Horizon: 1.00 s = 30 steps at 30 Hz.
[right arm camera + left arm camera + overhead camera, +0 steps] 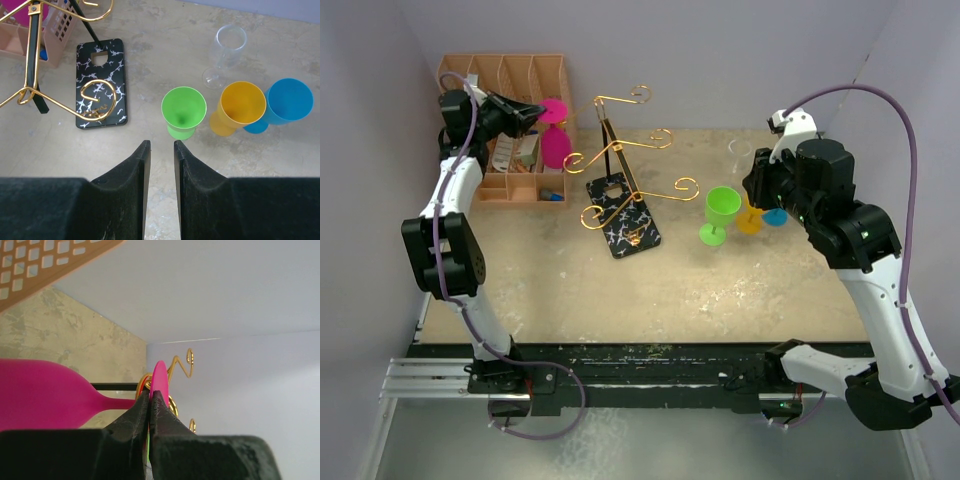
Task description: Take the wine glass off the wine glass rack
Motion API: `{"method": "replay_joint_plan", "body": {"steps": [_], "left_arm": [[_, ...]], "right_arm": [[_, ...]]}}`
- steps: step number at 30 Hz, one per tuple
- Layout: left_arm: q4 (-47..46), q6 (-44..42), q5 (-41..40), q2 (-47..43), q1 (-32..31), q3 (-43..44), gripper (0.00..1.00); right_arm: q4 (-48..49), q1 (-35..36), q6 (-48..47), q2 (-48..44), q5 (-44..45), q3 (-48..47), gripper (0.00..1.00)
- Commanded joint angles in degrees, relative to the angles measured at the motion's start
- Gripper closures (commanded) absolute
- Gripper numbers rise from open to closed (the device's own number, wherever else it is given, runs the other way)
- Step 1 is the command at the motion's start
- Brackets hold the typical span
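No text, label, brand, number or sign can be read in any view. The white marks on the black base of the wine glass rack [114,65], ahead and to the left of the right claw [161,145], are irregular veining, not lettering.
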State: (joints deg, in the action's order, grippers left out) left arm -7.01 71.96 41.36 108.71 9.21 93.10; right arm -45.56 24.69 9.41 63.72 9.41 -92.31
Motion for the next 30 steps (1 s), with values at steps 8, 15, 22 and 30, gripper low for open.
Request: {"method": "replay_joint_plan", "body": {"steps": [8,15,22,30], "left_arm": [[-8.46,7.62,3.33,-4.66,-0.86,1.21,1.00],[-6.11,6.10,4.00,-5.06,-2.48,1.31,1.00],[-7.23,6.61,2.42,-1.85,-4.91,4.38,1.00],[-1.75,1.83,-2.21,4.31,-6.39,16.26,1.00]], "right_arm": [[2.57,0.01,-0.81,-1.06,-0.71,0.20,0.72],[2.58,0.01,-0.78,-1.40,-1.38,0.54,0.72],[2.79,0.01,-0.81,-1.38,-1.50,0.64,0.72],[3.18,0.03,-1.10,-1.50,-1.87,0.65,0.72]]}}
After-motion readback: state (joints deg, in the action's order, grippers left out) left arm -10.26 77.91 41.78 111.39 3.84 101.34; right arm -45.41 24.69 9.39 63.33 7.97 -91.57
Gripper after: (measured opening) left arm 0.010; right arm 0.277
